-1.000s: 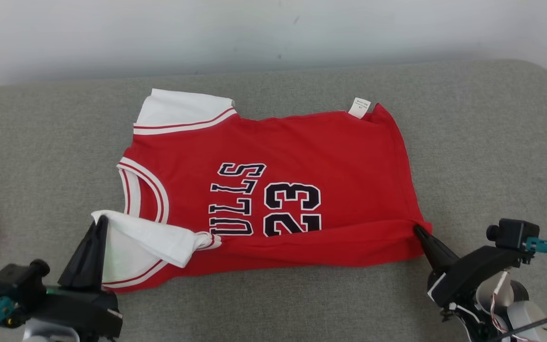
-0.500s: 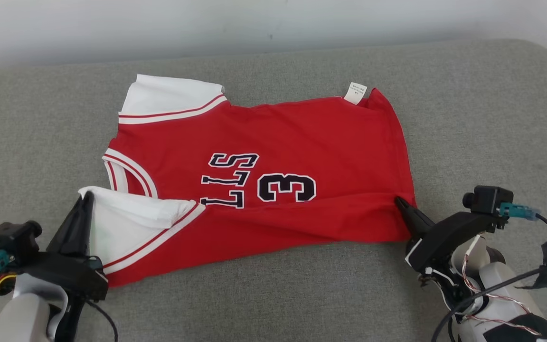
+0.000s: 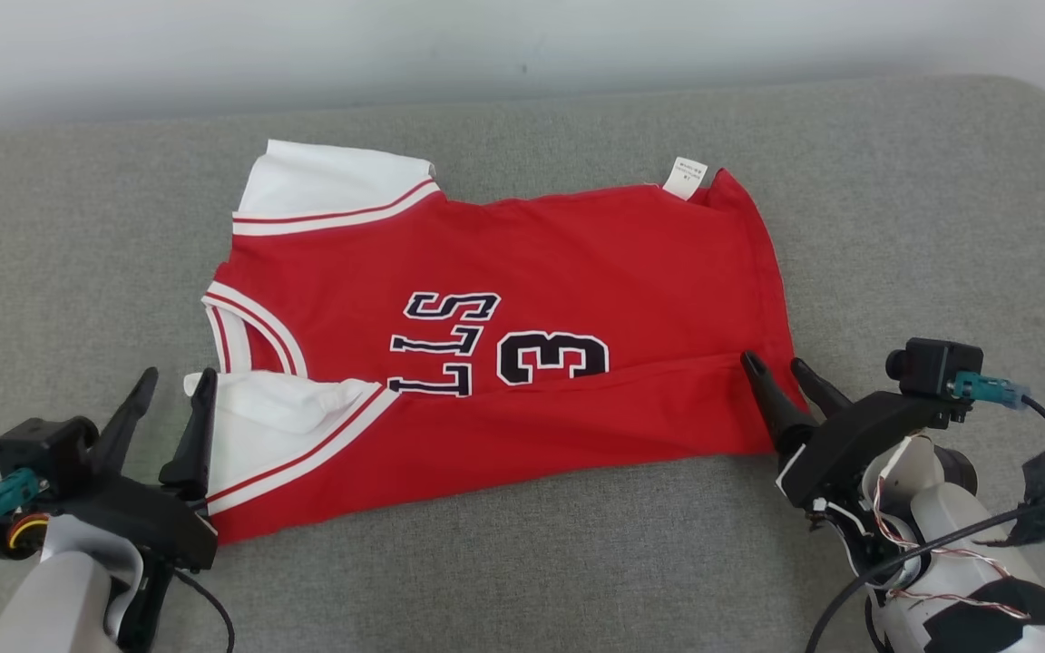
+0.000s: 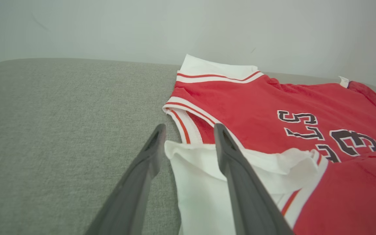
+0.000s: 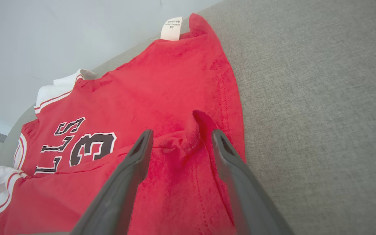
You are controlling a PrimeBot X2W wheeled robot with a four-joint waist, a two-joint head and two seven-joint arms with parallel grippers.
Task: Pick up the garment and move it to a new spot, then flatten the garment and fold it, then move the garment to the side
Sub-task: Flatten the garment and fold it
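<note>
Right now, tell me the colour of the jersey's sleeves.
White sleeves with red-striped trim; head view shows them best.

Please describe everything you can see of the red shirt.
The shirt is red soft knit cloth with two white sleeves edged in red stripes, dark letters and a number, and a white label at its far hem corner. It lies flat on the grey cushion, its near side folded over the print. The open left claw stands astride the near sleeve's edge, the open right claw at the near hem corner.
</note>
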